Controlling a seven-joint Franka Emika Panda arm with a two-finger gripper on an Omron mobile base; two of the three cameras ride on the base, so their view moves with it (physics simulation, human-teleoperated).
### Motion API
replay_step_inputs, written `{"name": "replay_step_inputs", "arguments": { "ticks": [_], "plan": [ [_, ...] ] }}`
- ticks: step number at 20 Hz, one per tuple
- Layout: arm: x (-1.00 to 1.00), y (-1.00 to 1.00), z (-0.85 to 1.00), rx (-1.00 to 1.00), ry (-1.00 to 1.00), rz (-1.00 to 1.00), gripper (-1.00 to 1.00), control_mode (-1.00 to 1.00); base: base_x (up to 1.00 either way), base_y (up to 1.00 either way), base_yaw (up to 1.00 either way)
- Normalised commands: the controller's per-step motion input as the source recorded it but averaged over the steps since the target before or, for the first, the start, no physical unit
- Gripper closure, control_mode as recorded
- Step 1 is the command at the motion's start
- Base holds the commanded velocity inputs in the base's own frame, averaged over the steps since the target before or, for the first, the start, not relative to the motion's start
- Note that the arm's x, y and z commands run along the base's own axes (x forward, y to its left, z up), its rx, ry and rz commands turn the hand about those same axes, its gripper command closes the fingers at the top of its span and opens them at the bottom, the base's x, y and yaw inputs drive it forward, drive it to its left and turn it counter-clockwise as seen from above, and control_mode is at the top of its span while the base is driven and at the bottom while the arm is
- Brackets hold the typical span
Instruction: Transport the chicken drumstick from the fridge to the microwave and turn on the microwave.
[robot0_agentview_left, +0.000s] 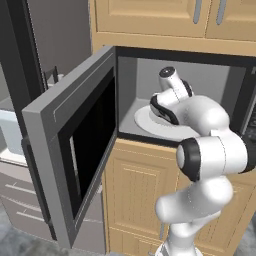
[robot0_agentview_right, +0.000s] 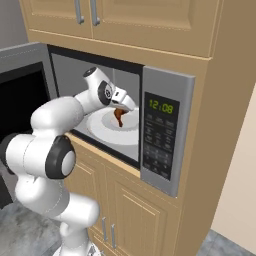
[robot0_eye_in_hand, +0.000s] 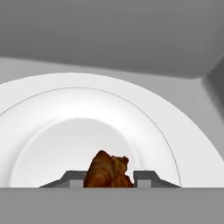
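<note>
The microwave (robot0_agentview_left: 130, 55) stands with its door (robot0_agentview_left: 75, 150) swung wide to the left. My arm reaches into its cavity. My gripper (robot0_agentview_right: 120, 112) (robot0_eye_in_hand: 109, 176) is shut on the chicken drumstick (robot0_agentview_right: 119, 116) (robot0_eye_in_hand: 107, 170), a reddish-brown piece held between the two fingertips (robot0_eye_in_hand: 72, 178). The drumstick hangs over the middle of the white turntable plate (robot0_agentview_right: 102, 131) (robot0_eye_in_hand: 52, 131) (robot0_agentview_left: 142, 122); I cannot tell whether it touches the plate. The control panel (robot0_agentview_right: 160, 137) with a green clock is to the right of the cavity. At the far left is the fridge (robot0_agentview_left: 11, 131), open with its pale interior showing.
Wooden cabinets sit above (robot0_agentview_right: 140, 20) and below (robot0_agentview_right: 125, 210) the microwave. The open microwave door juts out towards the base at the left of the arm. The cavity walls (robot0_eye_in_hand: 109, 35) close in around the hand.
</note>
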Motion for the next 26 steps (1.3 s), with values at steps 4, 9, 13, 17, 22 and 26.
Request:
{"name": "replay_step_inputs", "arguments": {
  "ticks": [4, 9, 13, 17, 22, 26],
  "plan": [
    [0.15, 0.0, -0.27, 0.0, 0.05, 0.0, 1.0, -1.0, 0.0, 0.0, 0.0],
    [0.0, 0.0, -0.4, 0.0, 0.04, 0.0, 1.0, -1.0, 0.0, 0.0, 0.0],
    [0.02, -0.03, -0.25, 0.0, 0.0, 0.0, 1.0, -1.0, 0.0, 0.0, 0.0],
    [0.14, 0.0, -0.04, 0.0, 0.0, 0.0, 1.0, -1.0, 0.0, 0.0, 0.0],
    [0.14, -0.02, 0.0, 0.0, 0.0, 0.0, -1.0, -1.0, 0.0, 0.0, 0.0],
    [0.08, -0.16, 0.0, 0.0, -0.02, 0.0, -1.0, -1.0, 0.0, 0.0, 0.0]
  ]
}}
